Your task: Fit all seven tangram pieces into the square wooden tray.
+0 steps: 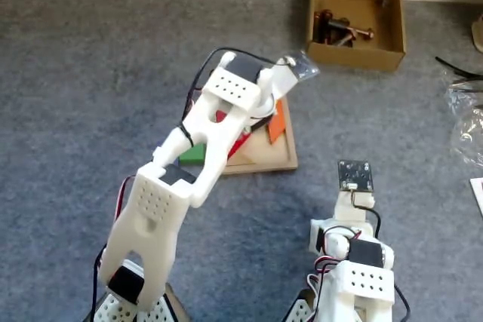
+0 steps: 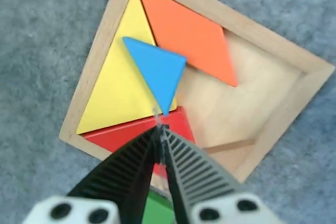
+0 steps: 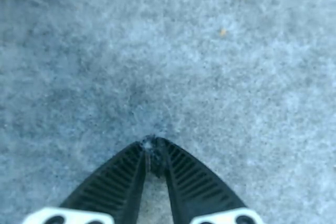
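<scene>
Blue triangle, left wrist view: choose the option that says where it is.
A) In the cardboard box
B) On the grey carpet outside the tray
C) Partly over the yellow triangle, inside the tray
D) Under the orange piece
C: the blue triangle overlaps the yellow triangle and sits inside the rim of the wooden tray.

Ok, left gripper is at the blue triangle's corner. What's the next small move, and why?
Probably nudge the blue triangle off the yellow triangle toward the bare wood of the tray: it lies askew, overlapping the yellow one, and the shut left gripper sits right at its corner.
</scene>
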You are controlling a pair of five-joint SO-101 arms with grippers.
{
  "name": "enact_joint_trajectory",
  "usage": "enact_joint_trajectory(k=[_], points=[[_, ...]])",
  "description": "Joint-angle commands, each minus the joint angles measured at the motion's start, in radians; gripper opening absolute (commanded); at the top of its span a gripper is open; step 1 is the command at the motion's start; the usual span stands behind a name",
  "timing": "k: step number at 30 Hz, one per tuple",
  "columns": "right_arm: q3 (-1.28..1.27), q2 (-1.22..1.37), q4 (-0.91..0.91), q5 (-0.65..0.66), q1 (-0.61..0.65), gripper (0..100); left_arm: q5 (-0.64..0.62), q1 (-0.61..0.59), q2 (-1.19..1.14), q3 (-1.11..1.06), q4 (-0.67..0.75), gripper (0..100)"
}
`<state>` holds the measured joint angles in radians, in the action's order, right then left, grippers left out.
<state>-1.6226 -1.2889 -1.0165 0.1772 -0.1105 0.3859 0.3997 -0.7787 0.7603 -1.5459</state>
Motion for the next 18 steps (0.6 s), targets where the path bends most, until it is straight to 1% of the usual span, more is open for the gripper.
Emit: enact_joint_trajectory(k=[1,9,14,18], points=[[-0.031,-0.001,-0.016,-0.002,-0.039,0.5,-0.008,-0.007,0.022,0.053,-0.003,0],[-0.031,-0.001,-0.016,-0.002,-0.039,0.5,-0.008,-0.008,0.016,0.054,0.041,1],[-0.031,-0.001,-0.016,-0.002,-0.039,0.5,-0.009,-0.018,0.021,0.056,0.051,13],[-0.031,-0.001,-0.016,-0.002,-0.039,0.5,-0.012,-0.027,0.016,0.056,0.095,14]])
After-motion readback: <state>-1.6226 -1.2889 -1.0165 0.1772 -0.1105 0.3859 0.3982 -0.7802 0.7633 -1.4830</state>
